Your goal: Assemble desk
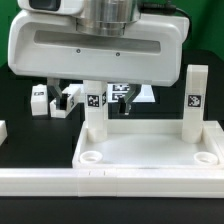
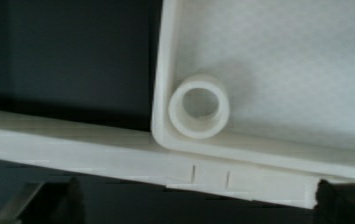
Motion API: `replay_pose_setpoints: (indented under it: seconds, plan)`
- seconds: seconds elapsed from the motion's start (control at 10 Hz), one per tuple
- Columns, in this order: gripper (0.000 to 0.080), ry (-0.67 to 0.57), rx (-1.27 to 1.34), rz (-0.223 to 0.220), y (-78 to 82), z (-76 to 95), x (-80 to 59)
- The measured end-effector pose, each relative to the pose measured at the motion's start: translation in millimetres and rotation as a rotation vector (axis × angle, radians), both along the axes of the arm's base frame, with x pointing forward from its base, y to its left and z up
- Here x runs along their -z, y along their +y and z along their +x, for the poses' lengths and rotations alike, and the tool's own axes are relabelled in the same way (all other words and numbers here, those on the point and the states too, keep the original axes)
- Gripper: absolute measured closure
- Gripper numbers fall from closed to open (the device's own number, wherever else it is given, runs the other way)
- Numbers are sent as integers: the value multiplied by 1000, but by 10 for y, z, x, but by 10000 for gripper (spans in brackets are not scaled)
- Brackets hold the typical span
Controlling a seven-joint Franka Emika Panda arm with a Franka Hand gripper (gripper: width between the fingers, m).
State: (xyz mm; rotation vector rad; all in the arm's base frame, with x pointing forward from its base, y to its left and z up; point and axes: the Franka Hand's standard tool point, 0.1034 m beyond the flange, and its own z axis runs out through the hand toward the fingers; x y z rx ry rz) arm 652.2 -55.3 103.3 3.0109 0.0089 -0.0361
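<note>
Gripper (image 2: 183, 205): jaws spread wide, nothing betw. them. Dark fingertips (image 2: 28, 200) show at opposite edges of the wrist view.
Arm (image 1: 95, 45): big white housing, fills the far upper part of the exterior view. It hangs over the tray's near side and the fingers show below it in that view.
Tray (image 1: 150, 145): the desk top, white, raised rim. Lies flat on the table, near side of the scene, from centre to the exterior view's right.
Left leg (image 1: 95, 112): white, square, upright at the tray's far corner on the exterior view's left. Tag faces the camera.
Right leg (image 1: 195, 98): same kind, upright at the far corner on the exterior view's right, tag facing the camera.
Left socket (image 1: 92, 157), right socket (image 1: 207, 157): round rings in the tray's two near corners.
Corner socket (image 2: 199, 105): one ring seen close in the wrist view, inside the rim's bend. Which corner: near left.
Rail (image 1: 40, 182): long white strip along the near edge, lying against the tray's near rim.
Loose parts (image 1: 68, 100): small white pcs. w/ tags, far left, well apart from the tray.
Marker board (image 1: 128, 94): flat, tagged, far behind the tray, partly hidden by the arm.
Table (image 1: 30, 150): black surface.
</note>
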Motion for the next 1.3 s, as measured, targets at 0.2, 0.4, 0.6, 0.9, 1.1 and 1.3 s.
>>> replay_pose_setpoints:
  seconds: [0.2,0.4,0.6,0.9,1.1,1.3]
  plan:
    - [150,0,3,1,-33,-3,-5]
    - [150,8,88,53,-481,-208,-37]
    - [150,34,136,68,-773,-439,49]
    - [150,37,134,65,-784,-475,72]
    - [150,40,137,65,-804,-495,85]
    - [150,66,237,125,-1052,-837,185]
